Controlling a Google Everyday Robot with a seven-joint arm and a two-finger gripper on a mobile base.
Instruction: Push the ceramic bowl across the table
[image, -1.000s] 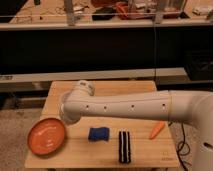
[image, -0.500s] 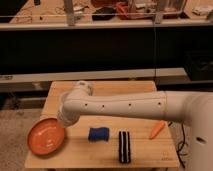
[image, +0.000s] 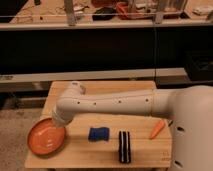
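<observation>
The ceramic bowl lies at the near left corner of the table, and its left rim seems to reach a little over the table's edge. Compared with a second ago it has hardly shifted, at most slightly to the left.

Just right of it, at its far right rim in the picture but still well above it, is the gripper. It is hidden under the round white end of the arm, so I cannot tell if it is open or closed. What has changed is the arm: its end has come steadily to the left and nearer, and now it overlaps the rim of the bowl. I judge that contact is not yet made (the push itself has not started), so all of the travel across the table is still to do.

Further right, well apart from the bowl, lies a blue sponge, then a black packet with a white stripe, and near the right edge a small carrot. None of them has moved.
</observation>
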